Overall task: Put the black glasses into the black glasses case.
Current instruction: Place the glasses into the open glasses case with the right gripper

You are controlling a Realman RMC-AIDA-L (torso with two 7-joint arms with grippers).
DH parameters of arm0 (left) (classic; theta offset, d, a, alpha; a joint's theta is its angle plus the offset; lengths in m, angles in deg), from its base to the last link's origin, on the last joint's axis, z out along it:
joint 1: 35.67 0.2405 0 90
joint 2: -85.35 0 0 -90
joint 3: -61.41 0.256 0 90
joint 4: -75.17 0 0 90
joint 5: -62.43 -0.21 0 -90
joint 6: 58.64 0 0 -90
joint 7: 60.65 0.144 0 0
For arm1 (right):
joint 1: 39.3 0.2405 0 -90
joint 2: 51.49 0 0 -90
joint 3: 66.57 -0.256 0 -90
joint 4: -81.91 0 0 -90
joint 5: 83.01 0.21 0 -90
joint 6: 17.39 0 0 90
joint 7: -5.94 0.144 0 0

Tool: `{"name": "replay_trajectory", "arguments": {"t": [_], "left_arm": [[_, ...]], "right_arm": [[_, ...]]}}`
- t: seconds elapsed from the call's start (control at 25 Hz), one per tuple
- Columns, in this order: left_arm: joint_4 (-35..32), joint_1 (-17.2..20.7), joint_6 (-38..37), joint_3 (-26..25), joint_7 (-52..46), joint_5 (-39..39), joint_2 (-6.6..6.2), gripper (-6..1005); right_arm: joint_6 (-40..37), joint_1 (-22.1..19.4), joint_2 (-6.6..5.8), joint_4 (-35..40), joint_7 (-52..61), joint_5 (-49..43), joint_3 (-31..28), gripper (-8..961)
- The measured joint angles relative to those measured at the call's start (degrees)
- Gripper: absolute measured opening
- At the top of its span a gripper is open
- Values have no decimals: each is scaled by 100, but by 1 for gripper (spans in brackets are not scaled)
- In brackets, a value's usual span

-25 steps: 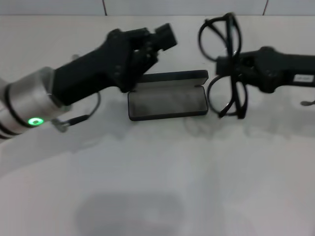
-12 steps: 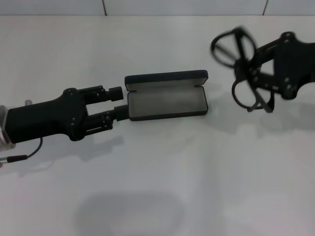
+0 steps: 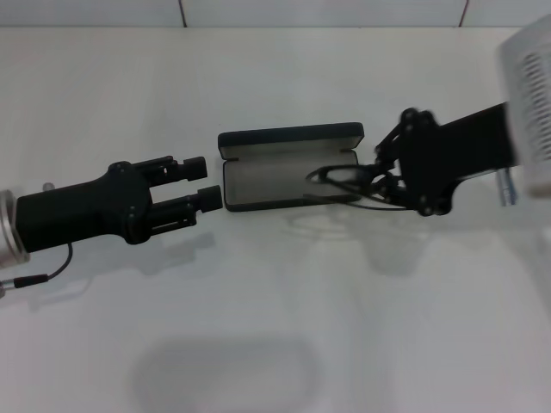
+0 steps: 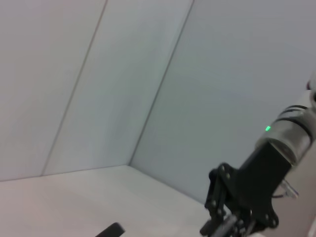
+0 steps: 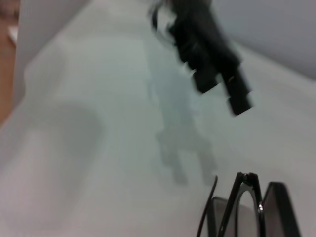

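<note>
1. The case (image 3: 291,168) lies open on the white table (image 3: 275,327), grey lining up, its lid standing along the far side.
2. The right gripper (image 3: 379,179) reaches in from the right and is closed on the glasses (image 3: 344,181), which it holds low and nearly edge-on at the case's right end, part over the tray and part sticking out past its right wall.
3. In the right wrist view the glasses (image 5: 242,210) appear edge-up just above the case (image 5: 276,212).
4. The left gripper (image 3: 205,181) hangs just left of the case with its two fingers spread apart and holding nothing; its lower fingertip is well above the table, clear of the case's left end.
5. Risks, as judgement: the frame could catch on the right wall and tip out, or a push could slide the light case leftwards as the left gripper is not bracing it. Releasing while the glasses are tilted could leave a temple arm over the rim.
</note>
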Motion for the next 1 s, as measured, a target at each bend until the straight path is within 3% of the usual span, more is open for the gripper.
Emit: {"name": "replay_trajectory", "arguments": {"t": [0.16,0.36,0.6,1.0], "left_arm": [[24,5,151,-1,-7,9,-1,629],[34,22,254,-8,-8,28,-1,629],[40,31,364,-9,-3,42,23,628],[47,40,412,-8,-2,43,73,627]], "right_arm": [[555,377,10,-482,132,-252,607,111],[1069,1145,30,-1438,285,-393,1004,111],[1843,1751,34,-2185,402,-352,1564,110],[2578,1992,35,-2561,445,-192,1972,110]]}}
